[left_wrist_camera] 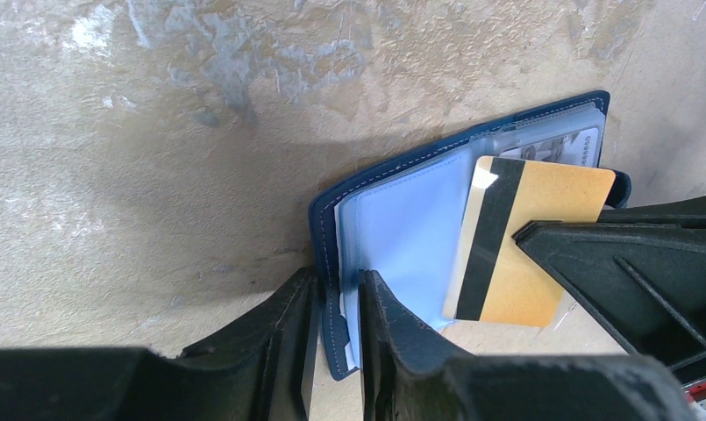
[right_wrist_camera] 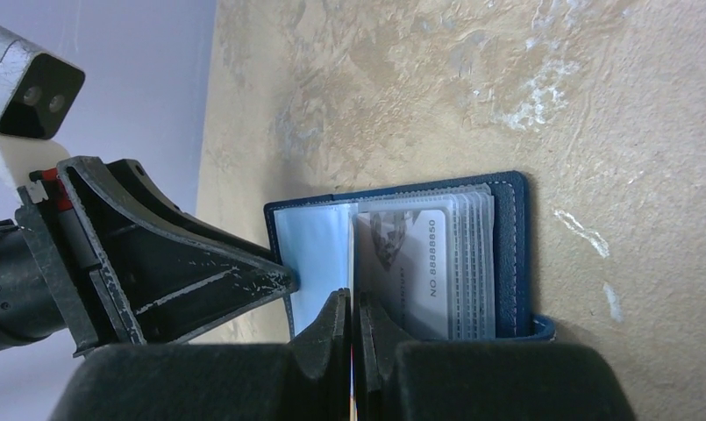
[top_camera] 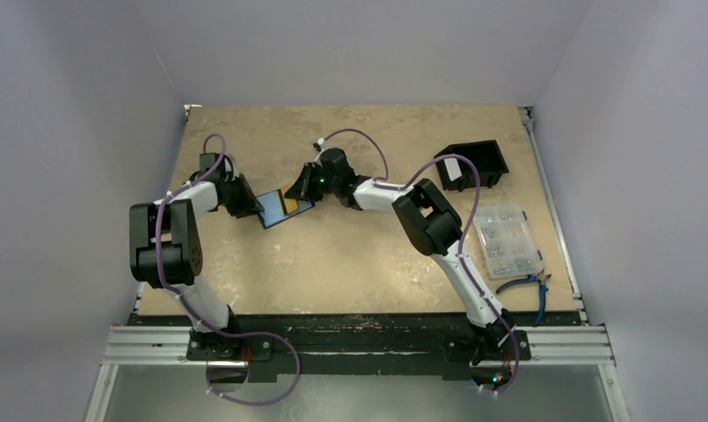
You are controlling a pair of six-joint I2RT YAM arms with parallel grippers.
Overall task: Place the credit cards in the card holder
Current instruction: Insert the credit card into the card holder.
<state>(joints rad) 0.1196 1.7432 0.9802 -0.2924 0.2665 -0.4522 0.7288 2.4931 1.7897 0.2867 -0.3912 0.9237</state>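
The navy-blue card holder (top_camera: 275,211) lies open on the table, its pale blue inside (left_wrist_camera: 402,219) facing up. My left gripper (left_wrist_camera: 338,285) is part open around the edge of its left flap. A gold credit card (left_wrist_camera: 529,254) with a black stripe is tilted over the right half, and my right gripper (top_camera: 304,189) is shut on it. From the right wrist that card shows only edge-on between the closed jaws of the right gripper (right_wrist_camera: 353,303). Another card, silver-grey (right_wrist_camera: 410,263), sits in the clear sleeves of the card holder (right_wrist_camera: 507,254).
A black open-sided box (top_camera: 470,164) stands at the back right. A clear compartment box (top_camera: 507,240) lies near the right edge, with blue-handled pliers (top_camera: 530,286) just in front of it.
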